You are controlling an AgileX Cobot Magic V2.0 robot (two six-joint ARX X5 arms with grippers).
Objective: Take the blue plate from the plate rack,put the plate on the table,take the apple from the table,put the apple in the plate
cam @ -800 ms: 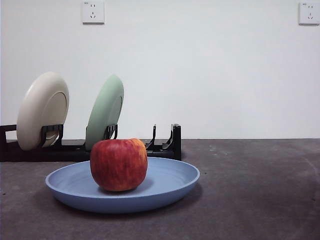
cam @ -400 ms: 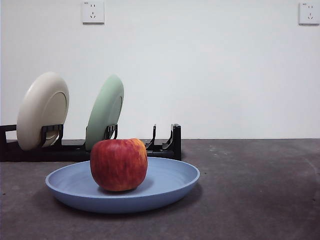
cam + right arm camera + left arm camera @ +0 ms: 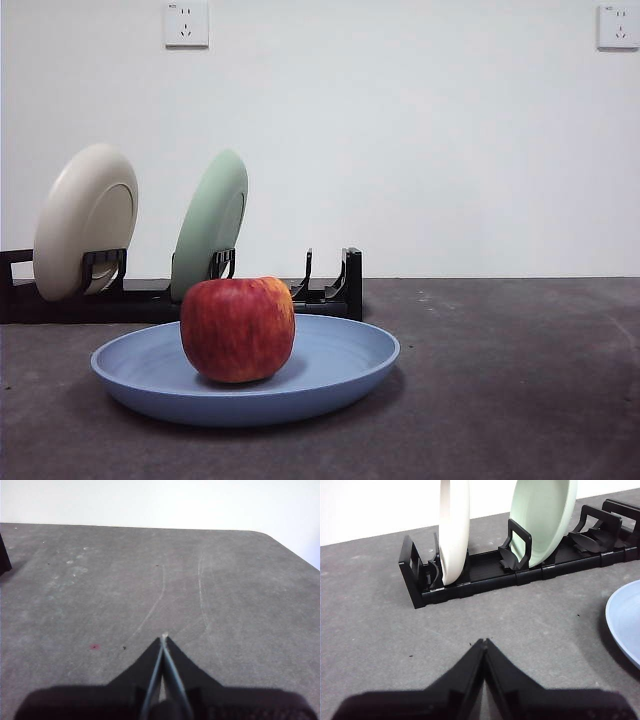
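The blue plate lies flat on the dark grey table, in front of the black plate rack. A red apple with yellow streaks sits in the plate, left of its middle. No arm shows in the front view. In the left wrist view my left gripper is shut and empty above bare table, with the plate rack beyond it and the blue plate's rim off to one side. Over bare table, my right gripper hangs shut and empty.
A cream plate and a pale green plate stand upright in the rack's left slots; both also show in the left wrist view, cream plate and green plate. The rack's right slots hold nothing. A white wall stands behind the table.
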